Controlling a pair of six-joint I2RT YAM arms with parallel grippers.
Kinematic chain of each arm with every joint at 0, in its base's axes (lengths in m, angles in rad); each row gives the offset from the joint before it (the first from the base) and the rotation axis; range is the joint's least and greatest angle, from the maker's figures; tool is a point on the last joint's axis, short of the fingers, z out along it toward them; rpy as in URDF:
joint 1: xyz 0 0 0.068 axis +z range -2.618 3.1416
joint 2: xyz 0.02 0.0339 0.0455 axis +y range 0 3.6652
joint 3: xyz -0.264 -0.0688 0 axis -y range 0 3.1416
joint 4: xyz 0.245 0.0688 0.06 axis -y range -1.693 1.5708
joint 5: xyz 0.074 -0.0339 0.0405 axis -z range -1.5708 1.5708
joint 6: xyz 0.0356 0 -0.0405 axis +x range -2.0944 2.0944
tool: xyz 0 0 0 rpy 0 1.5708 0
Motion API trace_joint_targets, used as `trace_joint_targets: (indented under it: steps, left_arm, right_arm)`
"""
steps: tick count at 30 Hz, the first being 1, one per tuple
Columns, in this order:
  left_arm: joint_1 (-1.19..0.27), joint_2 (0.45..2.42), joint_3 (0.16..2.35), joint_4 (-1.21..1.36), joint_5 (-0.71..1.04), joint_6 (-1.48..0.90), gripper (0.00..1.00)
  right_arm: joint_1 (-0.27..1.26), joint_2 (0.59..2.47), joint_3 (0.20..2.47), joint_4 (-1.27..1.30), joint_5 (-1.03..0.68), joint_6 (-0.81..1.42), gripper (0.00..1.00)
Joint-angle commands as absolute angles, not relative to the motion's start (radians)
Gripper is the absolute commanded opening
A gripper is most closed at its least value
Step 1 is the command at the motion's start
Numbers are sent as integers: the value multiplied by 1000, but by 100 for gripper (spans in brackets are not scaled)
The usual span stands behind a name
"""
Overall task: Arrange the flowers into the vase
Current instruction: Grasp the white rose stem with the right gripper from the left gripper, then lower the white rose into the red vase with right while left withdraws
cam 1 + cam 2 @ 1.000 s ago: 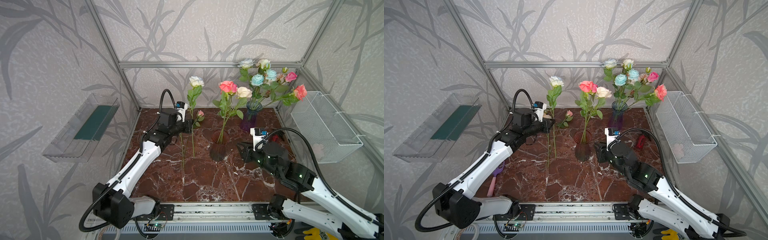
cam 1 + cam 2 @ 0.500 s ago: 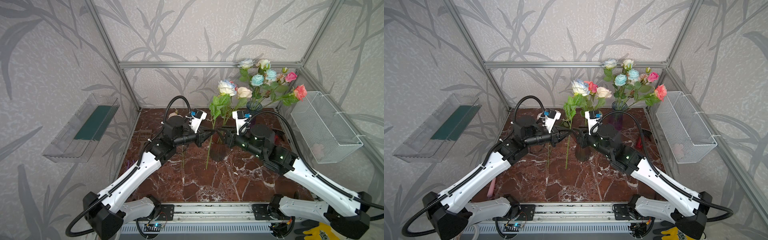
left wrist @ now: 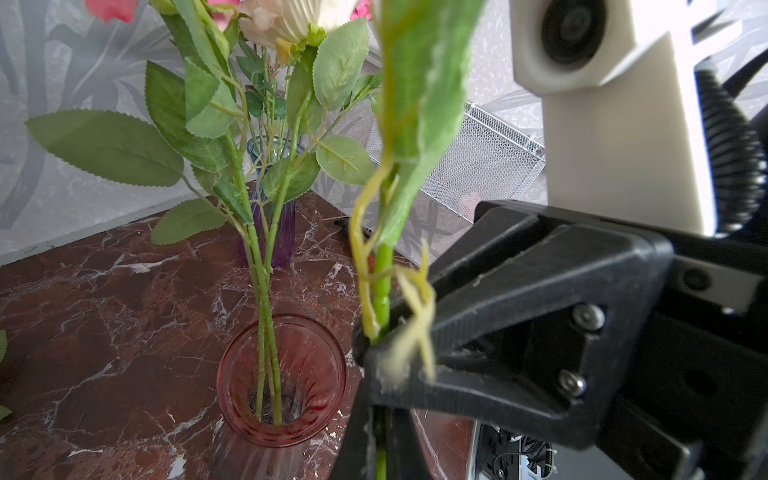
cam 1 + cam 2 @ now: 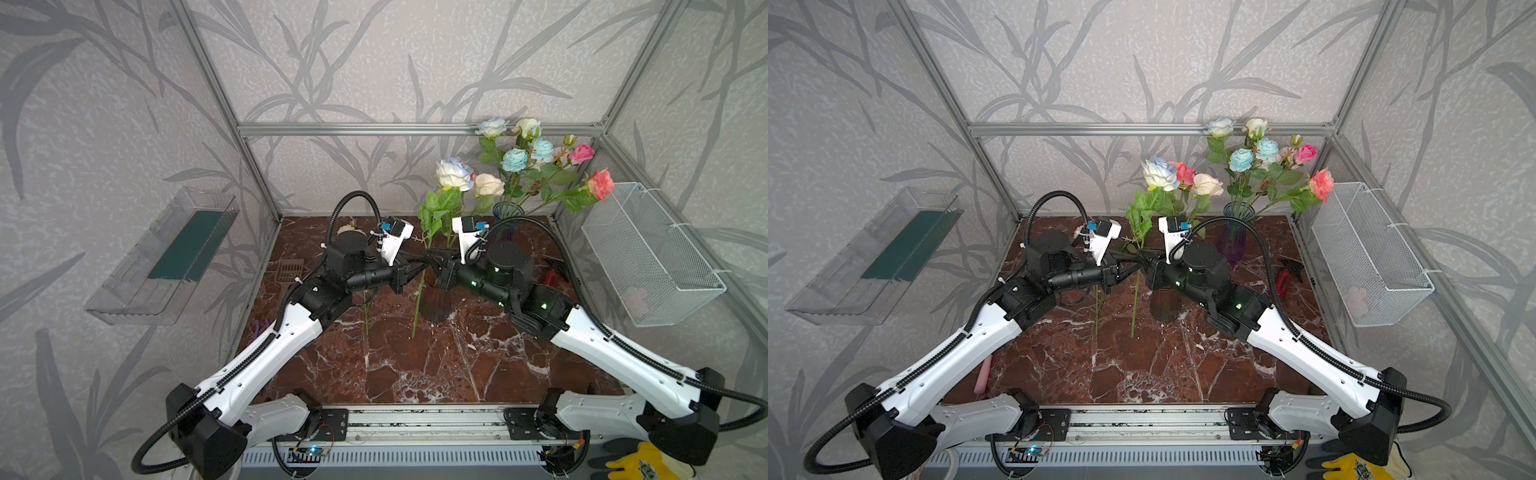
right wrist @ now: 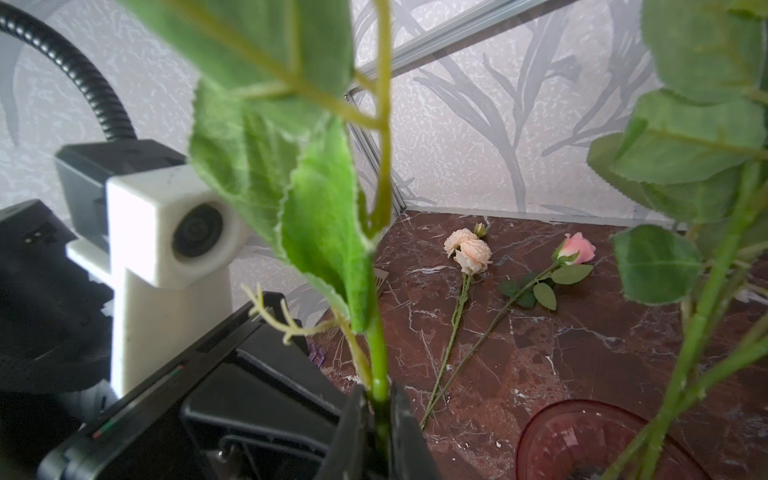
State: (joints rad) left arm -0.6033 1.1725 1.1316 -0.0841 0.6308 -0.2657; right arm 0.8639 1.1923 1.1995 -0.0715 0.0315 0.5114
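A white and pale blue rose (image 4: 453, 174) (image 4: 1158, 174) stands upright just left of the red vase (image 4: 436, 303) (image 4: 1163, 305), its stem end above the marble. My left gripper (image 4: 419, 267) (image 3: 380, 436) and right gripper (image 4: 430, 262) (image 5: 380, 411) meet tip to tip, both shut on its green stem (image 3: 382, 270) (image 5: 378, 357). The red vase (image 3: 232, 399) holds two flowers, one cream (image 4: 488, 185) and one coral (image 4: 1183, 172). Several more flowers fill the purple vase (image 4: 505, 216) (image 4: 1233, 239). A peach flower (image 5: 467, 249) and a pink bud (image 5: 577, 249) lie loose on the floor.
A wire basket (image 4: 648, 257) hangs on the right wall and a clear tray (image 4: 166, 257) on the left. A red-handled tool (image 4: 1283, 282) lies by the purple vase. A slotted scoop (image 4: 286, 270) and a pink stick (image 4: 984, 374) lie at the left edge.
My left arm carried the rose rightward to beside the red vase. My right arm swung in from the front right and closed on the same stem.
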Motion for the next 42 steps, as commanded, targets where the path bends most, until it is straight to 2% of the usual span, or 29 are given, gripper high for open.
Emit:
trace_joint_targets:
  steps: [1, 4, 5, 7, 9, 12, 18, 22, 24, 29, 42]
  left_arm:
    - [-609, 1148, 1126, -51, 644, -265, 1]
    - [-609, 1148, 1125, -49, 635, -270, 19]
    - [-608, 1145, 1121, -50, 626, -269, 32]
    - [-606, 1137, 1107, -41, 600, -267, 47]
    - [-603, 1130, 1104, -43, 588, -260, 55]
    - [-596, 1112, 1103, -57, 549, -241, 60]
    - [-563, 1025, 1024, 6, 275, -237, 64]
    - [-518, 987, 972, 71, 182, -281, 65]
    - [-489, 986, 964, 88, 181, -300, 65]
    - [-426, 1018, 956, 126, 235, -363, 65]
    - [-377, 1042, 939, 163, 250, -407, 65]
  right_arm:
    - [864, 1184, 1215, -27, 11, 531, 7]
    - [863, 1176, 1216, -27, 14, 534, 5]
    - [864, 1174, 1219, -27, 20, 531, 5]
    - [863, 1170, 1228, -35, 37, 522, 4]
    - [864, 1169, 1248, -51, 57, 500, 4]
    - [864, 1166, 1285, -79, 109, 444, 4]
    - [857, 1158, 1414, -166, 266, 235, 4]
    - [836, 1146, 1442, -137, 361, 120, 4]
    - [833, 1143, 1438, -102, 422, 63, 4]
    - [815, 1161, 1403, -35, 451, -10, 4]
    - [784, 1229, 1265, 41, 408, 53, 6]
